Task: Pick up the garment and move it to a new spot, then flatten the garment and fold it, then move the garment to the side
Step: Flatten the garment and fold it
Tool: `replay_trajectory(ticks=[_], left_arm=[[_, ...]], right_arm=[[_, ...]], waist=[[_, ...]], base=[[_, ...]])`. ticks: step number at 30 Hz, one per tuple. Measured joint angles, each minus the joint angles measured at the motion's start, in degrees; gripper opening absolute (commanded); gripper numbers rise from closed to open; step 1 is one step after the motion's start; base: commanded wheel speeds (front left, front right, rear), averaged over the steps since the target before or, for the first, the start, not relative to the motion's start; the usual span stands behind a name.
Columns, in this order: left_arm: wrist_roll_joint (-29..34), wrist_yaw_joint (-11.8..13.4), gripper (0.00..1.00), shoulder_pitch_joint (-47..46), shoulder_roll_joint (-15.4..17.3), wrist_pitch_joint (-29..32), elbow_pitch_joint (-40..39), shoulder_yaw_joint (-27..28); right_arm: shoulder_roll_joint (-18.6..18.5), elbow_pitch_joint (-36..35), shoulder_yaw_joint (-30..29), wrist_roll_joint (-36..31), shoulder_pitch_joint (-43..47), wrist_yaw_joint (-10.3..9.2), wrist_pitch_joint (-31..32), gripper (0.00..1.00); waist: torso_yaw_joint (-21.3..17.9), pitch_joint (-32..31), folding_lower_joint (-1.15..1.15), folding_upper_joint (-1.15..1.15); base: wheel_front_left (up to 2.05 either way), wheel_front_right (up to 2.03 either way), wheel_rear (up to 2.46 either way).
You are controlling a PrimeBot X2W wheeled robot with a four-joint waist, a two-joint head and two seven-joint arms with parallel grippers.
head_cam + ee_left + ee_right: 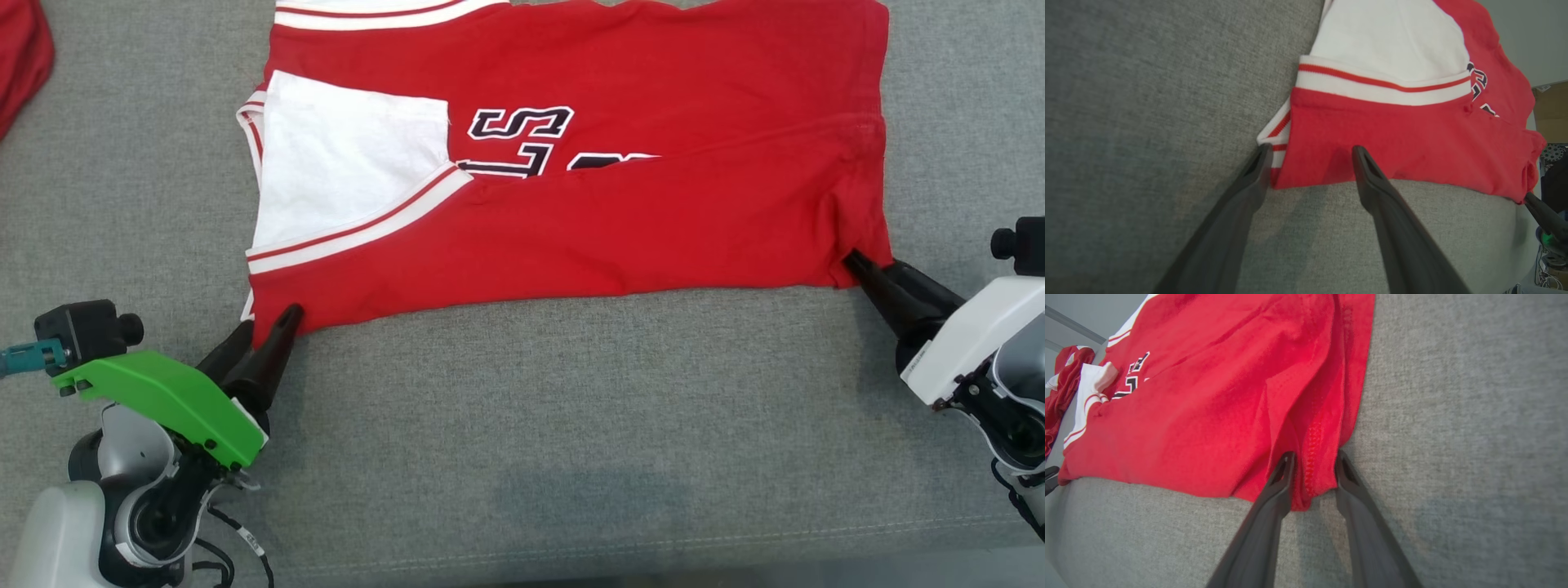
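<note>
The garment point(653, 220) is a red jersey with white striped trim and dark lettering, lying folded lengthwise and flat on the grey padded surface point(522, 408). My left gripper point(269, 320) is at its near-left corner. In the left wrist view that gripper point(1311, 150) is open, its fingers straddling the corner of the garment point(1412, 134). My right gripper point(853, 261) is at the near-right corner. In the right wrist view its point(1314, 454) jaws are narrowed, pinching a bunched fold of the garment's point(1208, 416) hem between them.
Another red cloth point(20, 57) lies at the far left edge, also seen as a crumpled red cloth point(1065, 375) in the right wrist view. A wide stretch of grey surface lies between the garment and the front seam point(571, 547).
</note>
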Motion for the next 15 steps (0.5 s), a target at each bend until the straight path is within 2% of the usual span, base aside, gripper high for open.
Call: replay_trajectory(ticks=[2, 3, 4, 9, 10, 11, 12, 13, 15], left_arm=[[-0.07, 0.00, 1.00, -0.07, 0.00, 0.00, 0.21, 0.03], [-0.07, 0.00, 1.00, -0.09, 0.02, 0.00, 0.38, 0.04], [-0.07, 0.00, 0.97, -0.11, 0.04, 0.00, 0.60, 0.07], [-0.07, -0.01, 0.77, -0.23, 0.30, 0.00, 1.99, 0.21], [-0.07, -0.01, 0.53, -0.23, 0.30, 0.00, 1.99, 0.21], [-0.07, -0.01, 0.23, -0.27, 0.37, 0.00, 2.31, 0.20], [-0.07, -0.03, 0.23, -0.37, 0.37, 0.00, 2.65, 0.19], [-0.07, -0.19, 0.00, -0.56, 0.40, -0.01, 3.15, 0.19], [-0.07, -0.46, 0.00, -1.01, 0.46, 0.00, 3.74, 0.12]], right_arm=[[0.00, 0.32, 0.11, 0.09, 0.00, 0.01, 0.01, 0.30], [0.00, 0.43, 0.20, 0.23, 0.00, 0.04, 0.01, 0.29], [0.01, 0.48, 0.26, 0.34, 0.00, 0.05, 0.01, 0.24], [0.18, 0.78, 0.52, 0.43, 0.00, 0.16, 0.02, 0.17], [0.18, 0.78, 0.52, 0.43, 0.00, 0.16, 0.02, 0.15], [0.24, 0.87, 0.65, 0.44, -0.01, 0.35, 0.02, 0.10], [0.26, 0.98, 0.68, 0.44, -0.01, 0.54, 0.03, 0.10], [0.34, 1.01, 0.75, 0.47, -0.01, 0.54, 0.08, 0.08], [0.45, 1.04, 0.85, 0.66, -0.04, 0.55, 0.29, 0.00]], waist=[[-0.06, 0.00, 0.00, 0.00], [-0.10, -0.01, 0.00, 0.00], [-0.14, -0.03, 0.00, 0.00], [-0.37, -0.11, 0.00, 0.00], [-0.37, -0.11, 0.00, 0.00], [-0.47, -0.14, 0.00, 0.00], [-0.50, -0.17, 0.00, 0.00], [-0.53, -0.21, 0.00, 0.00], [-0.59, -0.25, 0.00, 0.00]], base=[[0.00, 0.00, 0.00], [0.00, 0.00, 0.00], [0.00, 0.00, 0.00], [0.00, 0.00, 0.00], [0.00, 0.00, 0.00], [0.00, 0.00, 0.00], [0.00, 0.00, 0.00], [0.00, 0.00, 0.00], [0.00, 0.00, 0.00]])
